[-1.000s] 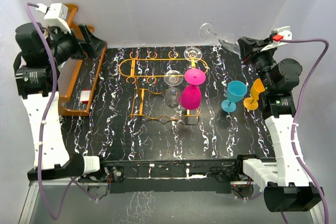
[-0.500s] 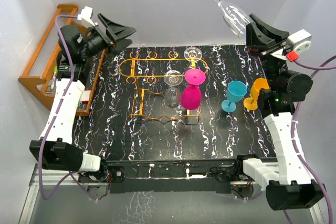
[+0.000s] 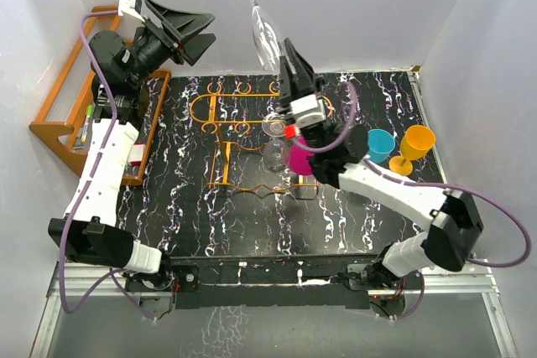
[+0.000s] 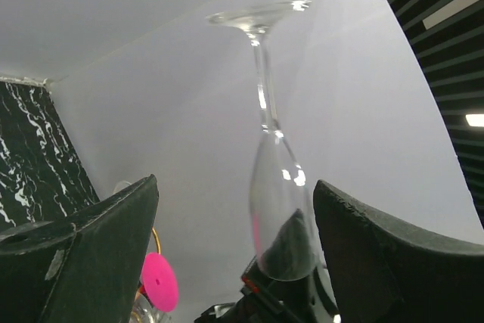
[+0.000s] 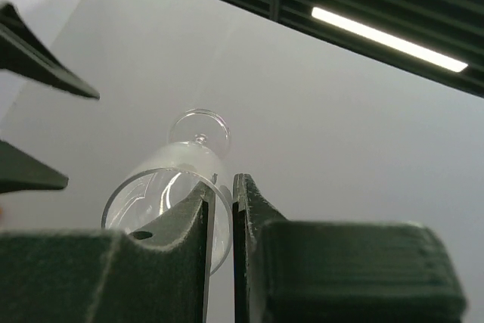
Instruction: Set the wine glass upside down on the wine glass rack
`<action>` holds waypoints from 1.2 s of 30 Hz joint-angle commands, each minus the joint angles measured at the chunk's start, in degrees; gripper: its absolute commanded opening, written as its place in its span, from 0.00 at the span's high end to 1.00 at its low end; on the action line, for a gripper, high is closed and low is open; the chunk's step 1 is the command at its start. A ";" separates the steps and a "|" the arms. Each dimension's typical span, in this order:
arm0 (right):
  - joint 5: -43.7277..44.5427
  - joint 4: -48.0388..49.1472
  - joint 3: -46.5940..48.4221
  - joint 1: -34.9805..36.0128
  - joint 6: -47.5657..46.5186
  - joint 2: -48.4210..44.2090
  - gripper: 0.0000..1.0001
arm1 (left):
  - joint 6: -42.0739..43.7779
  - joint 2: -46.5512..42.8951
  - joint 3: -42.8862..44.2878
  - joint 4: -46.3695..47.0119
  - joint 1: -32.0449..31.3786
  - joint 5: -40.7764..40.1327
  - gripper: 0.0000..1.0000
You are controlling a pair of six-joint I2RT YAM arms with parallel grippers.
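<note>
Right now the right gripper (image 5: 221,191) is pinched almost closed on the bowl wall at the rim of the clear stemmed wine glass (image 3: 265,35), which it holds base-up and tilted, high over the back of the black white-veined table (image 3: 210,224) and above the thin orange-gold wire rack (image 3: 226,95). Nearby, the left gripper (image 3: 206,28) has its jaws spread wide with nothing in them. In its wrist view the glass is framed between the fingers, apart from both. This looks like a handover or a steadying grip on the stem. To do it well, centre the left jaws on the stem rather than the bowl, close gently, and let go of the rim only once the stem is caught, since a thin rim pinch can slip. Then aim for a free ring slot, away from the pink plastic glass (image 3: 304,155) and the other clear glass (image 3: 275,126) already hanging there
</note>
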 commanded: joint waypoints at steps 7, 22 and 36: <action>8.91 18.33 2.88 7.24 -21.14 3.56 0.92 | -0.73 -5.01 1.63 2.70 0.08 -0.39 0.26; 9.26 18.03 3.64 15.80 -24.81 7.06 0.92 | 1.02 -4.15 5.52 1.94 -0.05 -1.26 0.36; 9.17 16.35 6.97 20.29 -27.24 11.80 0.92 | 4.91 -5.02 4.41 -2.53 -0.13 -1.81 0.43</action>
